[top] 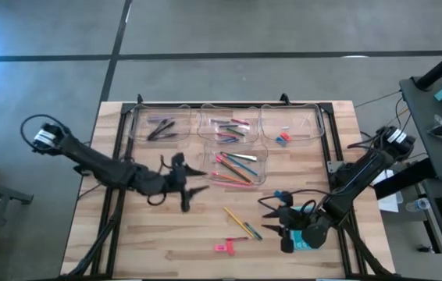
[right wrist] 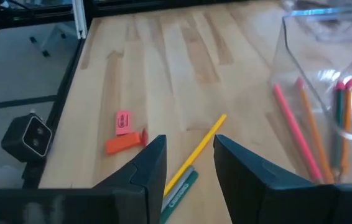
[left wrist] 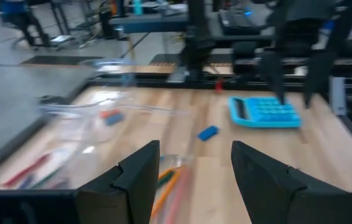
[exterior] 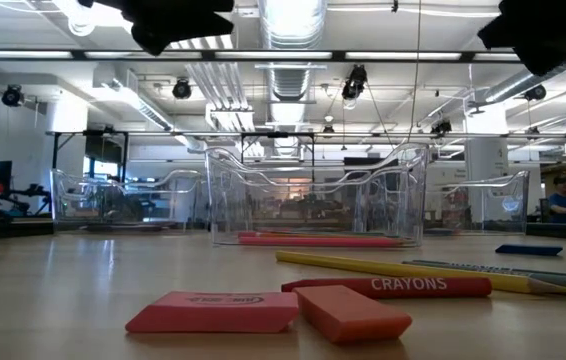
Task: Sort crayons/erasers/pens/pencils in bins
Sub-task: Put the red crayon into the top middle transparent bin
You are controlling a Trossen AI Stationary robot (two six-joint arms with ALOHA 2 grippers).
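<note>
Three clear bins stand in a row at the far side: one with dark pens [top: 161,129], one with coloured sticks [top: 231,129], one with small erasers [top: 283,137]. A fourth bin [top: 240,168] in front of them holds pencils. A yellow pencil [top: 235,220], a green crayon [top: 252,231], a red crayon [exterior: 393,286], pink and red erasers [top: 225,247] and a blue eraser [top: 281,193] lie loose on the table. My left gripper [top: 201,181] is open and empty beside the pencil bin's left side. My right gripper [top: 268,215] is open and empty, right of the yellow pencil [right wrist: 198,149].
A teal calculator [left wrist: 264,112] lies near the table's right front, under my right arm. A black frame rail [top: 119,156] runs along the table's sides. In the low view the two erasers [exterior: 213,312] lie nearest, the pencil bin [exterior: 313,205] behind them.
</note>
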